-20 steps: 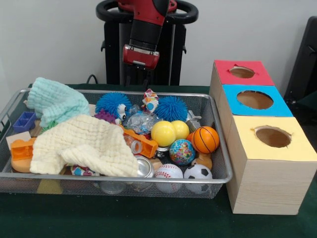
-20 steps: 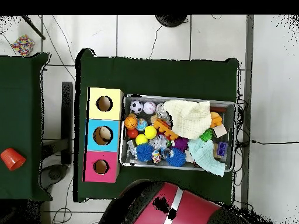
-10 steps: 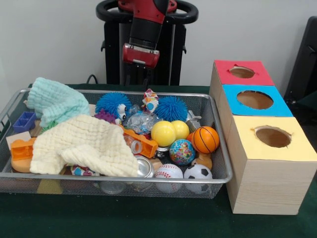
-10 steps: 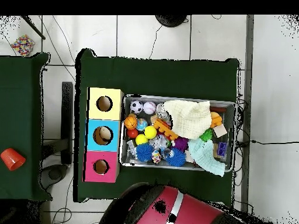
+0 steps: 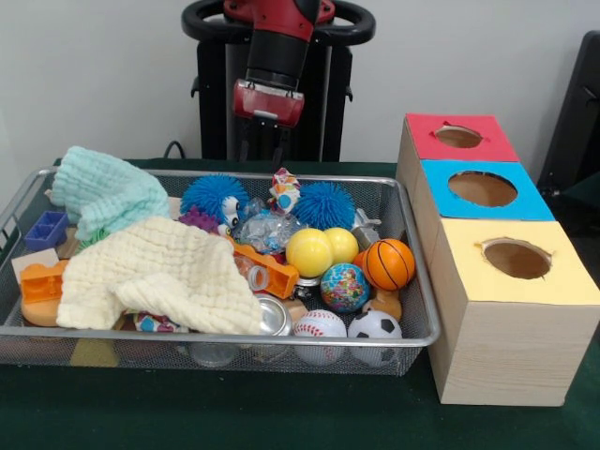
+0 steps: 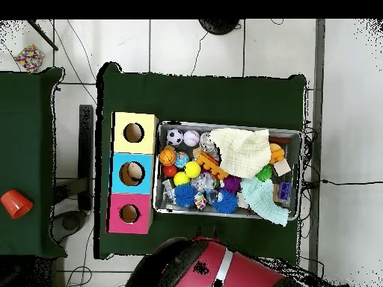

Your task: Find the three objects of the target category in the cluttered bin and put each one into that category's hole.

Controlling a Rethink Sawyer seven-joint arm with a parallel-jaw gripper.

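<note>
A wire bin [image 5: 412, 281] [image 6: 228, 125] holds a jumble of toys. At its right end lie two yellow balls [image 5: 310, 251], a basketball [image 5: 389, 263], a globe ball [image 5: 344, 286], a baseball [image 5: 320, 325] and a soccer ball [image 5: 374, 325]. Two blue spiky balls [image 5: 214, 195] [image 5: 324, 204] sit at the back. A cream cloth [image 5: 159, 272] and a mint cloth [image 5: 108, 192] cover the left part. My gripper [image 5: 262, 141] hangs high behind the bin's far rim, over nothing, dark against the pedestal. In the overhead view its dark fingers show in front of the red arm [image 6: 217, 273].
Right of the bin stand three boxes with round holes in their tops: red [image 5: 487, 141], blue [image 5: 530, 202], yellow [image 5: 562, 281]. Orange blocks [image 5: 42, 281] and a blue block [image 5: 47, 228] lie at the bin's left end. A red cup [image 6: 15, 202] sits on a separate table.
The arm has drawn back and up slightly, away from the bin. Nothing in the bin has moved.
</note>
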